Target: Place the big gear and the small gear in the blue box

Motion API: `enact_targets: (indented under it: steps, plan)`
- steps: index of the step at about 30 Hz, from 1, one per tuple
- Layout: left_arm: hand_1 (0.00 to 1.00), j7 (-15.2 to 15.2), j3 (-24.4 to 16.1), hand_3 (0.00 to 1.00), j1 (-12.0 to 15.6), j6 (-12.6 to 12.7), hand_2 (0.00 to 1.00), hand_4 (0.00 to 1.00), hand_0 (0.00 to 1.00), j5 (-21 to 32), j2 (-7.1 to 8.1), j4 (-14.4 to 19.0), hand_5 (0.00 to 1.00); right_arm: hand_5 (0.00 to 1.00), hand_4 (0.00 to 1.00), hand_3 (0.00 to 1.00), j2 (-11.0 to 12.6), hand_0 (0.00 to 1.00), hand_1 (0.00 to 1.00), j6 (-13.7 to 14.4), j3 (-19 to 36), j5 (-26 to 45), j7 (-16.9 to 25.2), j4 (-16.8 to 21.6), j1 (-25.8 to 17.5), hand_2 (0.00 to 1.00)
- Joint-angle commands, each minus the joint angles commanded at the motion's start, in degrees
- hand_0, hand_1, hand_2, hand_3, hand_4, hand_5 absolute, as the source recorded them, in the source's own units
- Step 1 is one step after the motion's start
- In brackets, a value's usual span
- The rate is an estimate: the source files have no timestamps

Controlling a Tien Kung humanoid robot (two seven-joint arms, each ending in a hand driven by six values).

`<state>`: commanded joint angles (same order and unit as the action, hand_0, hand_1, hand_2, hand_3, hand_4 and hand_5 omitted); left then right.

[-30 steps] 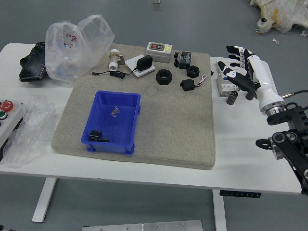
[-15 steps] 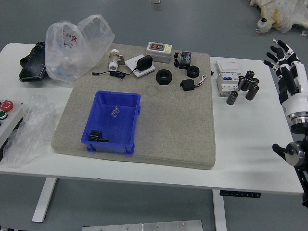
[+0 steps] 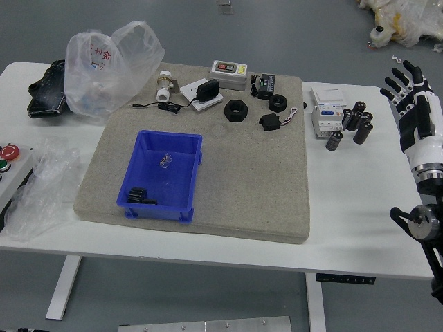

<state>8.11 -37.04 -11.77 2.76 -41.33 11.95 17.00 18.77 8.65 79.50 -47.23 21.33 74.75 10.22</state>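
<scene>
Head view: my black right hand is wide and empty at the white bench's right edge; my left hand, a bottom-edge sliver, is unreadable. Big black ring gear and small black ring gear lie outside the blue plastic box.

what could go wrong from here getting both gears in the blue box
The small gear lies close to a black block with thin wires, so reaching for it could snag those. The big gear might be dropped onto the black parts in the blue box and end up tilted.
</scene>
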Motion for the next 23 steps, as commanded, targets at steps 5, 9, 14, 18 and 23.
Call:
enact_targets:
  steps: [5, 9, 14, 18, 23]
  plan:
    - [0.552, -0.44, 0.87, 0.638, 0.01, -0.02, 0.546, 0.656, 0.603, 0.58, -0.14, -0.1, 0.197, 0.783, 0.931, 0.818, -0.01, 0.7, 0.7, -0.3, 0.17, 1.02, 0.05, -0.29, -0.23, 0.756]
    - [0.552, -0.39, 0.81, 0.638, 0.11, -0.06, 0.546, 0.656, 0.603, 0.48, -0.14, -0.12, 0.197, 0.783, 0.931, 0.818, -0.1, 0.7, 0.7, -0.65, -0.17, 2.04, -0.02, -0.67, -0.23, 0.756]
    - [0.44, 0.27, -0.17, 0.638, 0.57, -0.27, 0.518, 0.654, 0.603, -0.47, -0.07, -0.07, 0.196, 0.785, 0.931, 0.785, -0.38, 0.631, 0.531, -0.94, -1.34, 2.69, -0.06, -0.87, 0.62, 0.644]
    - [0.408, 1.76, -2.47, 0.638, 0.3, -0.86, 0.504, 0.653, 0.604, -2.98, -0.36, 0.02, 0.195, 0.785, 0.932, 0.735, -0.38, 0.58, 0.421, -1.44, -2.71, 4.51, 0.55, -1.13, 1.16, 0.389]
    - [0.408, 1.34, -1.67, 0.638, -0.29, -0.8, 0.504, 0.653, 0.604, -2.15, -0.36, -0.05, 0.195, 0.785, 0.932, 0.735, -0.63, 0.58, 0.421, -2.79, -3.9, 8.28, 2.0, -1.37, 1.28, 0.389]
